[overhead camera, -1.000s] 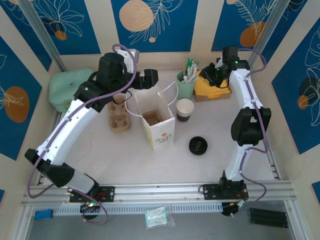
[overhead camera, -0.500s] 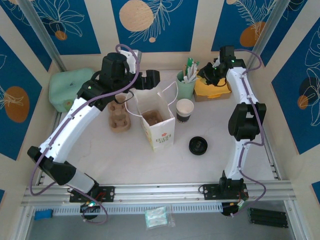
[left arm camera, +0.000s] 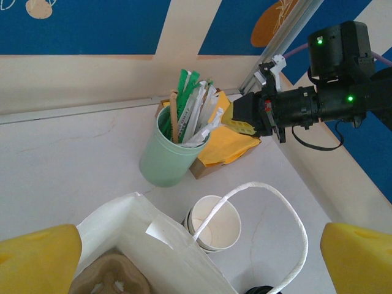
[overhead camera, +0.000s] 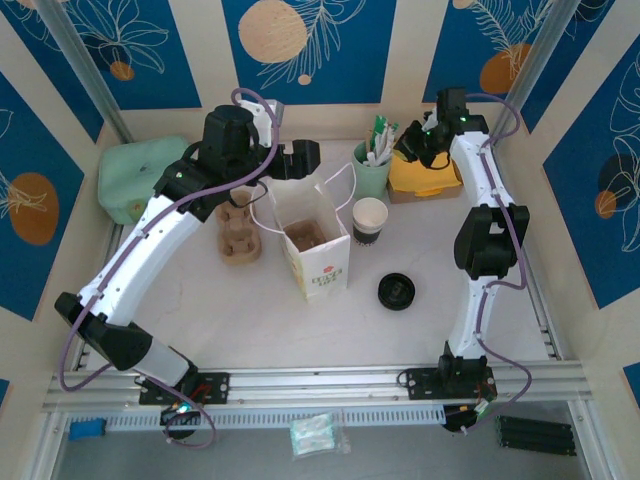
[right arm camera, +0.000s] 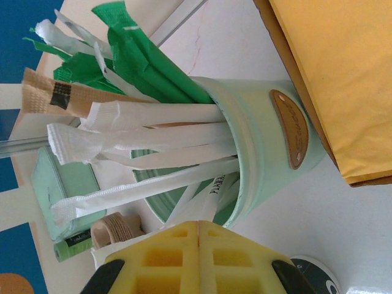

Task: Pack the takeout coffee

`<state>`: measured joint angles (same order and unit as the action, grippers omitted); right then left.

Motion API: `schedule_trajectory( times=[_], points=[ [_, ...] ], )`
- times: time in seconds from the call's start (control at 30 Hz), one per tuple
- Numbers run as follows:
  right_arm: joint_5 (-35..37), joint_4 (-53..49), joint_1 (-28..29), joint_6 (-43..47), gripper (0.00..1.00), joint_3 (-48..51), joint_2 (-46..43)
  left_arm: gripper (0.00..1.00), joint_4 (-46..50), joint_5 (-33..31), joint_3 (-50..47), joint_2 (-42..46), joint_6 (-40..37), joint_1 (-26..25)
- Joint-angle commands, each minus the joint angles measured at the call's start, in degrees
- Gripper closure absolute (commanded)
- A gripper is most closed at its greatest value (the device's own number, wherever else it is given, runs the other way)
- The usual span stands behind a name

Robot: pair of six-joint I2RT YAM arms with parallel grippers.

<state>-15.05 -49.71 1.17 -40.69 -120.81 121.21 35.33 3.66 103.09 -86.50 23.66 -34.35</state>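
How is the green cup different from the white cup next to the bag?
The green cup is mint green; the white cup is white with a dark band low down. The green cup is stuffed with wrapped straws; the white cup looks empty. Both stand upright with no lid.

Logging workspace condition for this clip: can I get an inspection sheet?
surface: white table, no spills seen.
job's things: paper bag upright, open; brown item inside, unclear.
clutter: mint straw cup, yellow paper stack, black-banded white cup, black lid, brown pulp carrier, mint-green container.
grippers: left gripper open over bag; right gripper shut at straw cup.
cables: purple cables along arms.
surroundings: blue-and-cream panels.
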Motion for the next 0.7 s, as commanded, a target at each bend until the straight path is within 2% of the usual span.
schedule_trajectory(
  times=[0.0, 0.67],
  points=[
    [-0.24, -1.02, 0.37, 1.09, 1.00, 0.02, -3.81, 0.01, -0.92, 1.35, 1.47, 0.52, 0.32, 0.43],
    [13.77, -1.14, 2.14, 5.64, 1.00, 5.67, -19.27, 0.01, -1.23, 1.30, -1.10, 2.39, 0.32, 0.42]
  ],
)
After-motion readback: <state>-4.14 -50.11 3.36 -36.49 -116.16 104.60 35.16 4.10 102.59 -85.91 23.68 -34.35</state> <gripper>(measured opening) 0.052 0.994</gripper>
